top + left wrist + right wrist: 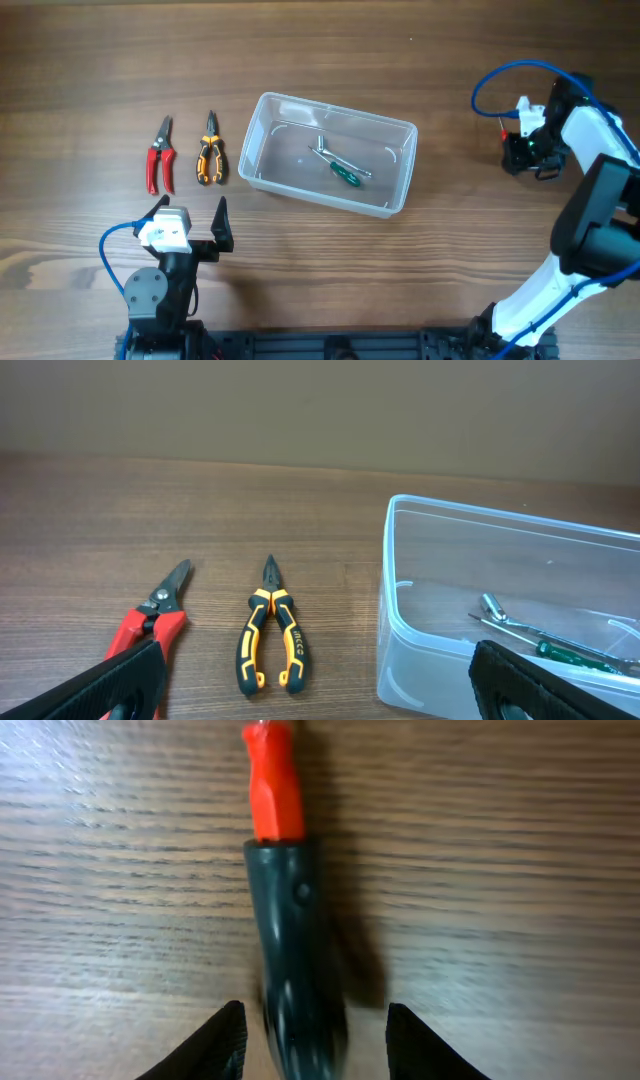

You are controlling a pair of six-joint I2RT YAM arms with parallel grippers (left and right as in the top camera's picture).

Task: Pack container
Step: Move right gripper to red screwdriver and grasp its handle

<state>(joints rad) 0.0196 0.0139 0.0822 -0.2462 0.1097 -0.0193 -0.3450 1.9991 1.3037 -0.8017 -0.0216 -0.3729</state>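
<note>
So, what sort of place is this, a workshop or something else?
Probably a robotics lab bench staged with workshop items, rather than a real workshop. A left arm and a right arm stand at a wooden table, where red snips, orange pliers and a clear container are laid out.

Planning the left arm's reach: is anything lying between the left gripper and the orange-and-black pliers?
Nothing visible does. Bare wooden table lies between the open left gripper and the orange-and-black pliers; the red-handled snips lie apart beside them.
</note>
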